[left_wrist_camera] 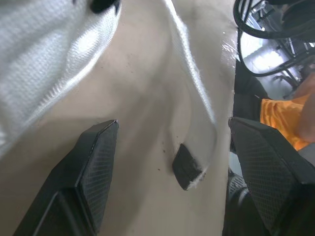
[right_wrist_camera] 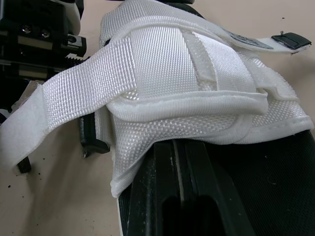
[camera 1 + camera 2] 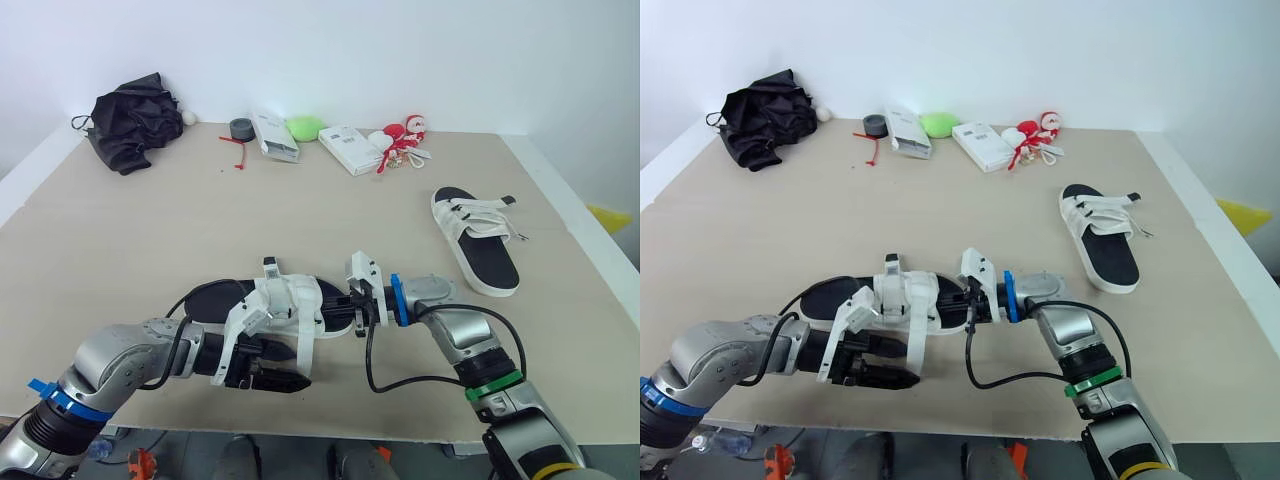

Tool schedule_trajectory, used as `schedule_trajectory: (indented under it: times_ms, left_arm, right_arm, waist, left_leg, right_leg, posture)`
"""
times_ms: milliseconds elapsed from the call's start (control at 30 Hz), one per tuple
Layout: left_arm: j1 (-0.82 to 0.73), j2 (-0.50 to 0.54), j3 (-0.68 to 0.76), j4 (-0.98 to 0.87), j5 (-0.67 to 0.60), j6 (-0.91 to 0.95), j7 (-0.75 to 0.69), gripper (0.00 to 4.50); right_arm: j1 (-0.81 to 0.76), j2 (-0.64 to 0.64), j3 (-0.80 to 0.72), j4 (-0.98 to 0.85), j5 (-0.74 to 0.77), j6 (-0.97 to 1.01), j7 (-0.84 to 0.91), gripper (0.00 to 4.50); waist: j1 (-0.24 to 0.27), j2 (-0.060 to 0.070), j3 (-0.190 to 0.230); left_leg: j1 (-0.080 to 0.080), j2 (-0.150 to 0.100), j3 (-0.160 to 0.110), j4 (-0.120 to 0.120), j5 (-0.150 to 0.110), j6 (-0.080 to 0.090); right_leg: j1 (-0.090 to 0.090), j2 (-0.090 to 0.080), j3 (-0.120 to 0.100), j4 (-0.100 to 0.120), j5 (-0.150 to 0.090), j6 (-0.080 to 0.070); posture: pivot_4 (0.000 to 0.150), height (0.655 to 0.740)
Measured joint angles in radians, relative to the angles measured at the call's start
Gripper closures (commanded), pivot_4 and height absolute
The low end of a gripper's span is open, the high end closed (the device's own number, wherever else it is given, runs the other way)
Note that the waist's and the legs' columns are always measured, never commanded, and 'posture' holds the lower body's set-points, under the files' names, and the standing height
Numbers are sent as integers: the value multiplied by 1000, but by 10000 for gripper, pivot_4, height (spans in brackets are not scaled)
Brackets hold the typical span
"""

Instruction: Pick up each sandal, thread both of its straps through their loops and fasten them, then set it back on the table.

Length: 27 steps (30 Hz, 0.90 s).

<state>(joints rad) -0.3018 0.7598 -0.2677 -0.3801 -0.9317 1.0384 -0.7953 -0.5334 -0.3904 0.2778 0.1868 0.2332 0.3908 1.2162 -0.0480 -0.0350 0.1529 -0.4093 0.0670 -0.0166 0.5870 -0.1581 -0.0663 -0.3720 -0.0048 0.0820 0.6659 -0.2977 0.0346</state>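
Working on the near sandal (image 3: pixel 290 305), at the near edge of the worktop (image 3: pixel 150 250) about midway along, long axis running along that edge. Holding the left claw (image 1: pixel 173 127) spread just on its near side, a loose strap end (image 1: pixel 187 169) hanging between the fingers. Setting the right claw (image 3: pixel 358 305) against the sandal's right end; cannot tell its grip. Probably best to close the nearer left claw on that strap end.
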Motion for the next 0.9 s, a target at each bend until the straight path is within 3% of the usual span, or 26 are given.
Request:
schedule_trajectory:
  times_ms: [133,233,433,733,900]
  left_arm:
    - [-15,-37,5,9,-12,50,0,8128]
    - [-16,-50,9,9,-14,73,-2,15389]
    - [-10,-85,22,9,-19,98,-4,44737]
    - [-1,-103,42,9,-19,115,-5,44737]
    - [-77,-59,191,82,-235,280,-74,44737]
  right_arm:
    - [6,-1,-1,-9,0,2,-7,45000]
    - [11,-2,-1,-21,0,8,-14,45000]
    - [18,-14,-1,-43,0,20,-17,45000]
    - [20,-19,-1,-50,0,24,-17,45000]
    - [17,-19,0,-45,0,24,-16,45000]
  waist:
    - [0,0,0]
    - [0,0,0]
    - [0,0,0]
    - [0,0,0]
    - [0,0,0]
  left_leg:
    - [0,0,0,0,0,0]
    - [0,0,0,0,0,0]
    - [0,-1,0,0,-1,-1]
    - [0,-1,-1,0,-1,-1]
    - [0,-1,-3,0,-1,-1]
  right_leg:
    - [0,0,0,0,0,0]
    - [1,0,0,0,0,0]
    - [1,-1,0,0,-1,1]
    - [1,-1,0,0,-2,1]
    - [0,-1,-2,0,-2,1]
  posture:
    - [1500,7380]
    - [1500,7380]
    - [1500,7380]
    - [1500,7380]
    - [1500,7380]
